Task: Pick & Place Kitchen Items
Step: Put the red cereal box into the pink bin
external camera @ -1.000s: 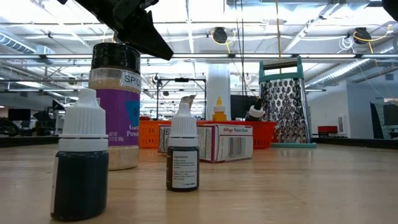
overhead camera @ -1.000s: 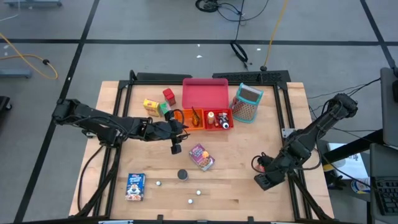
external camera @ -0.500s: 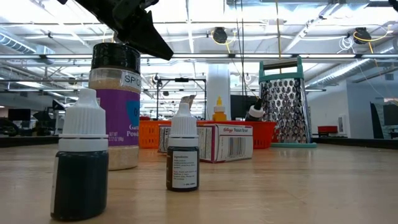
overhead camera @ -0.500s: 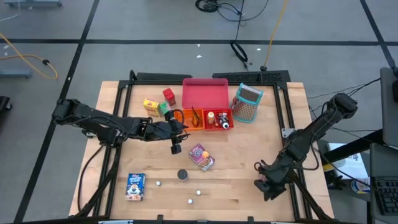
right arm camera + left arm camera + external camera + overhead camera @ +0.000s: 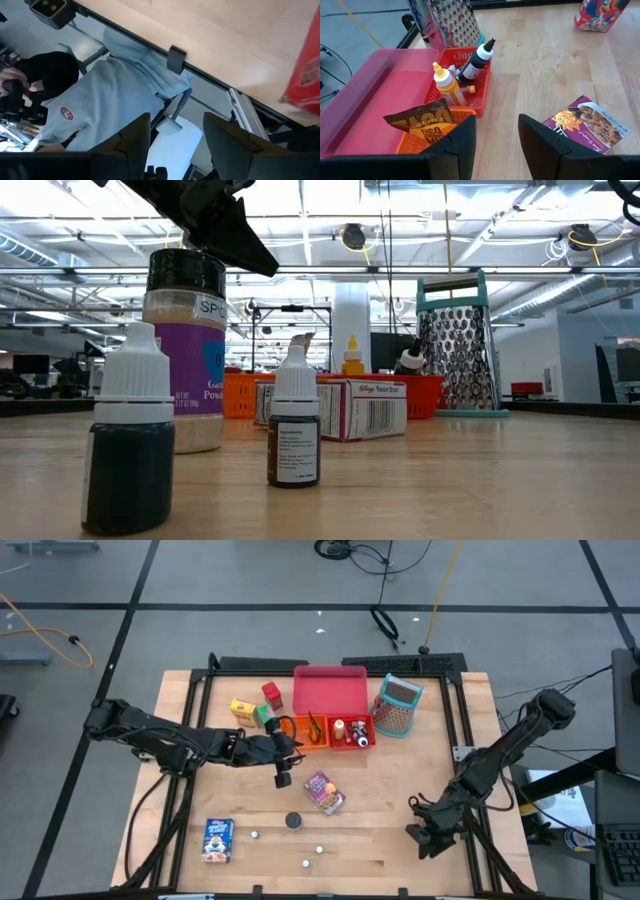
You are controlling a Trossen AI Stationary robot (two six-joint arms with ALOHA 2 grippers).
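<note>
My left gripper (image 5: 293,745) (image 5: 497,131) hangs open above the table's middle, just near of the orange bin (image 5: 427,137), nothing between its fingers. A brown packet (image 5: 421,121) stands in that bin; small bottles (image 5: 476,62) stand in the red bin (image 5: 351,732). A purple packet (image 5: 324,792) lies flat near of my left gripper. A blue box (image 5: 218,839), a dark-lidded spice jar (image 5: 184,350) and small white-capped bottles (image 5: 294,430) stand by the near edge. Yellow, green and red boxes (image 5: 243,710) sit at the far left. My right gripper (image 5: 420,837) (image 5: 175,136) is open above the near right corner.
A flat pink tray (image 5: 329,691) lies behind the two bins, with a teal-framed grater (image 5: 397,706) standing to its right. A person in a grey shirt (image 5: 95,107) sits just past the table's near edge. Bare wood stretches between the purple packet and my right gripper.
My right gripper has sunk a little toward the table's near edge and its wrist has tipped and rolled. My left arm and the items have kept still.
</note>
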